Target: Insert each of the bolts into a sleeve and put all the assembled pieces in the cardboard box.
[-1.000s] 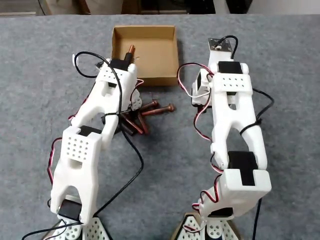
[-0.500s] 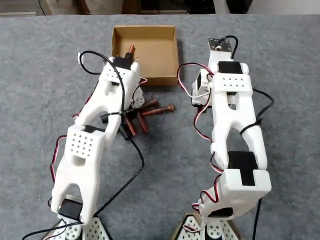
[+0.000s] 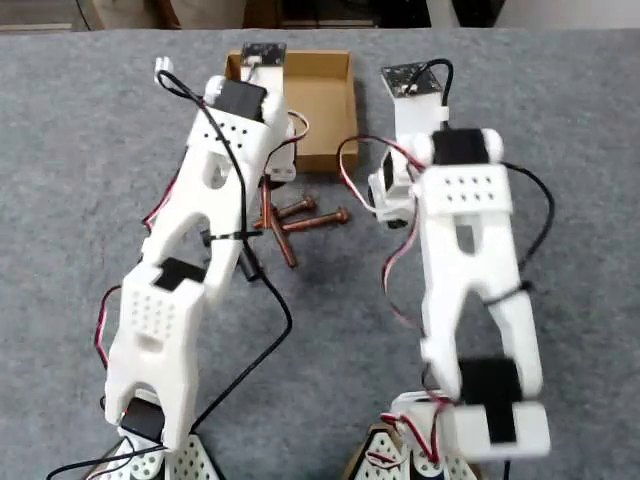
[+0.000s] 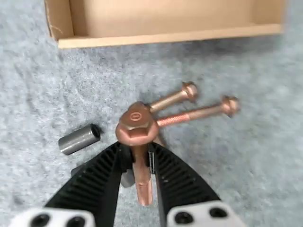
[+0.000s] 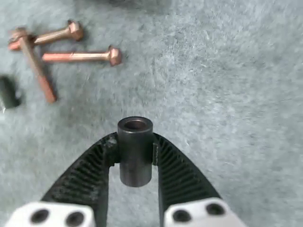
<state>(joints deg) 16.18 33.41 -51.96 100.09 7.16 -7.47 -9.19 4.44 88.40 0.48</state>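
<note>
Robotics lab bench — grey felt tabletop (image 3: 80, 120), loose servo cable (image 3: 283, 320)

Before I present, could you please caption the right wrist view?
Right pincer grips a dark sleeve over grey cloth, three copper bolts lying nearby.

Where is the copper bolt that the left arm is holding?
In the left wrist view, the bolt is pinched in the left hand, over the grey mat, near the cardboard box and two loose bolts.

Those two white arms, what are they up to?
They are pairing bolts with sleeves. The left pincer grips a copper bolt, and the right pincer grips a dark sleeve; the two are not yet joined. More bolts and a spare sleeve lie loose on the grey table near the box.
</note>
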